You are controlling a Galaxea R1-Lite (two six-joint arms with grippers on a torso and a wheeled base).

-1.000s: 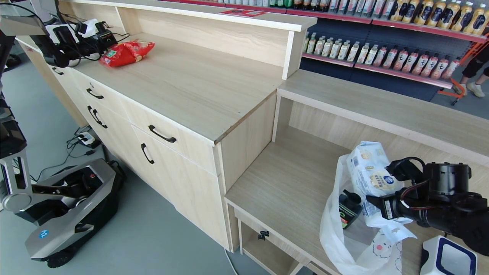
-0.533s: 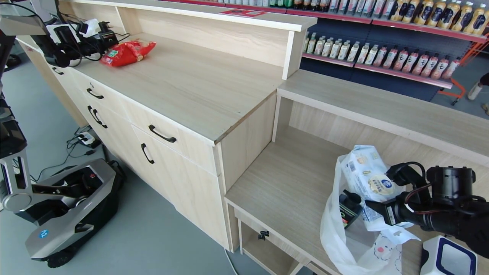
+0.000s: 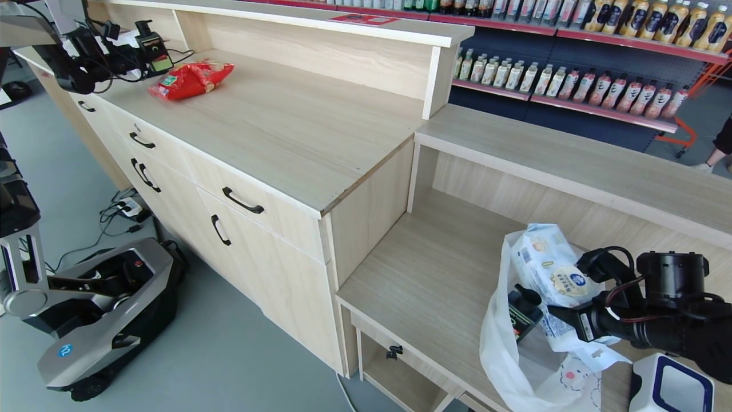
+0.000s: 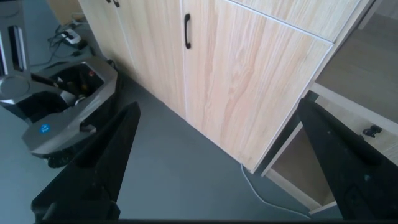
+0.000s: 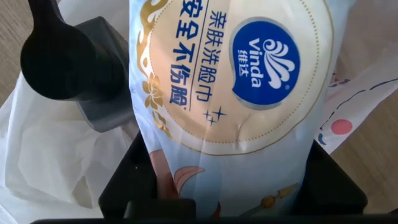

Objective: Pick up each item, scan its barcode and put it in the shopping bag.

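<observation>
Tissue pack point(image 3: 552, 269) clamped across its width by the right gripper point(image 5: 230, 183), its lower end inside the mouth of the white shopping bag point(image 3: 500, 349). Just beside the pack, within the bag: a black-capped dark object point(image 5: 65, 62). Near the gripper: white barcode scanner point(image 3: 672, 386). Well apart: red snack bag point(image 3: 191, 80). Left gripper point(image 4: 217, 112) spread wide, holding nothing.

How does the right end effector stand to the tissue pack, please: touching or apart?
Touching; the right wrist view shows the right end effector gripping the tissue pack.
</observation>
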